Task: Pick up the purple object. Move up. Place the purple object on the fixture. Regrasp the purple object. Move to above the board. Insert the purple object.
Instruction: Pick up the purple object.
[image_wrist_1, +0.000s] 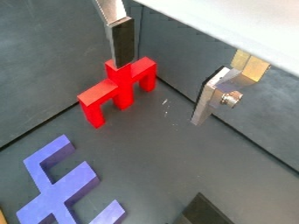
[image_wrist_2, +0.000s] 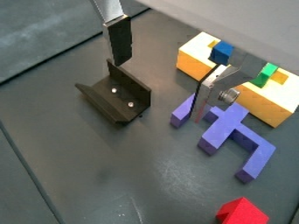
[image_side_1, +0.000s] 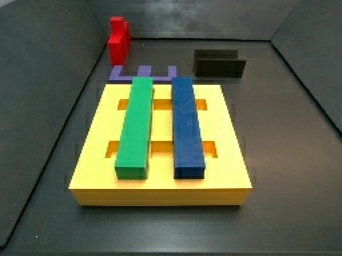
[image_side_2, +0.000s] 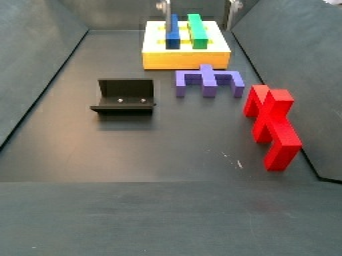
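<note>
Gripper (image_wrist_2: 163, 74) raised above the floor, fingers (image_wrist_2: 118, 42) spread wide, nothing between them, touching nothing. Purple piece (image_side_2: 207, 80) flat on the floor, just beside the yellow board (image_side_2: 187, 52). Fixture (image_side_2: 124, 97) apart. Red piece (image_side_2: 271, 122) near the wall.

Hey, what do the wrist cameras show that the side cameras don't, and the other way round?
Only the wrist views: the gripper close up, open and empty, above the floor between the fixture and the purple object.
Only the side views: the whole yellow board, with the green bar and blue bar at full length.
Both: the purple object, the fixture and the red piece on the floor.
</note>
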